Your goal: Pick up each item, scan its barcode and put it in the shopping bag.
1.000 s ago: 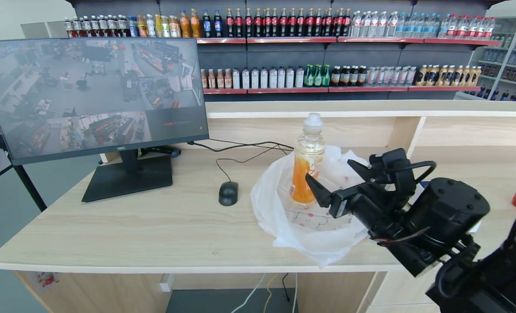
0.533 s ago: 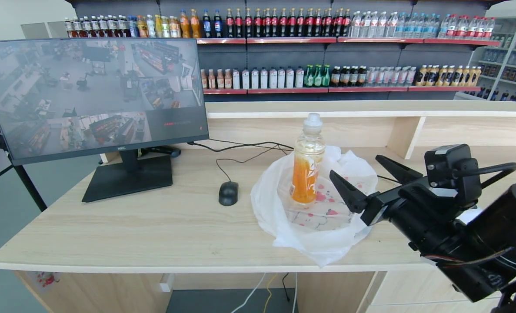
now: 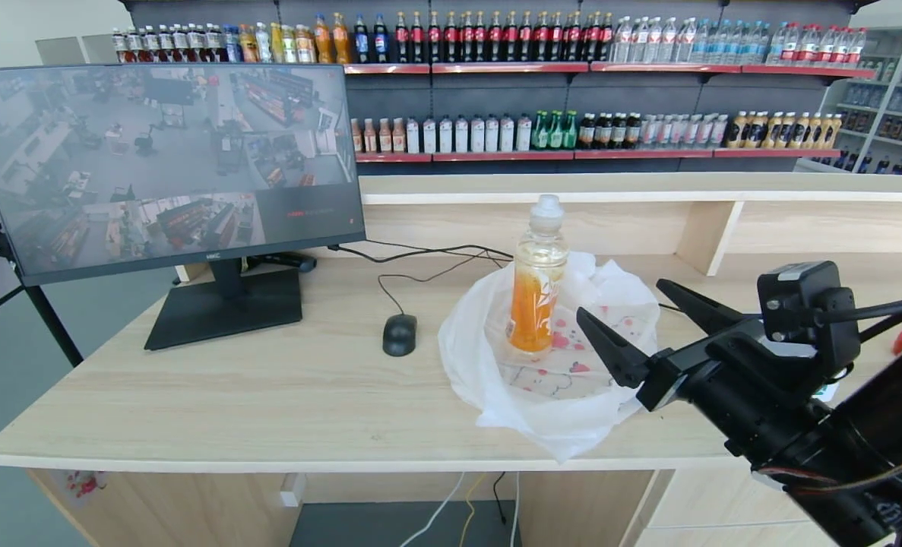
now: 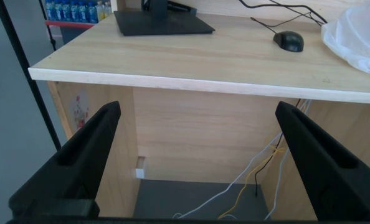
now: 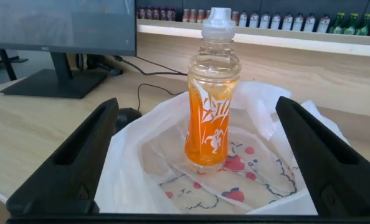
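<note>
Right gripper [image 3: 621, 300] hangs spread wide and empty at roughly 4 o'clock of the orange bottle [image 3: 536, 296], which stands upright in the white shopping bag [image 3: 557, 403] on the counter [image 3: 268, 395]; left gripper [image 4: 197, 109] is spread too, below the counter edge.

We see a light wooden desk [image 3: 268, 410] with a raised ledge [image 3: 648, 186] along its back. On its left part stands a monitor [image 3: 162, 163] on a flat black foot. Just right of that foot lies a black mouse [image 3: 399, 335], its thin cable [image 3: 420, 277] curling back and then to the right. Right of the mouse, near it but apart, a white shopping bag [image 3: 481, 372] is spread open on the desk. Its front fold reaches the desk's front edge. An orange bottle [image 3: 538, 281] stands upright in the bag.
</note>
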### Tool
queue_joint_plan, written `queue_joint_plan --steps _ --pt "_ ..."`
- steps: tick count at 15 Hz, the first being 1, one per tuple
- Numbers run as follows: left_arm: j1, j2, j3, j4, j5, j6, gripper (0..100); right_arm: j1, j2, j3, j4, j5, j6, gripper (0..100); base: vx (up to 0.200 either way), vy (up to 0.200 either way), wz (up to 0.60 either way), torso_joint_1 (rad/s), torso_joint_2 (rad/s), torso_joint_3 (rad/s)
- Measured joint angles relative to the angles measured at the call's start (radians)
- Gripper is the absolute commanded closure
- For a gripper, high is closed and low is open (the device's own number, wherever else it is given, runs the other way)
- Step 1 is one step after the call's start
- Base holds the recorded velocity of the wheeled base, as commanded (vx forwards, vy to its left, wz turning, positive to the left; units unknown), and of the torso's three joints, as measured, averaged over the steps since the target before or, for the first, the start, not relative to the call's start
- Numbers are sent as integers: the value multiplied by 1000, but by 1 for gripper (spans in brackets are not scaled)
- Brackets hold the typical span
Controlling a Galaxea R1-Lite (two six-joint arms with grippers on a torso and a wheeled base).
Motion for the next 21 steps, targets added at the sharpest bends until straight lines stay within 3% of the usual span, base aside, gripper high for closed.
queue_joint_plan --steps 8,21 --pt "0 0 0 0 0 -1 0 -16 -27 12 -1 -22 23 0 0 0 0 0 0 0" --pt "0 0 -1 0 0 -3 0 -33 -66 19 -2 -23 28 0 0 -200 0 2 3 2"
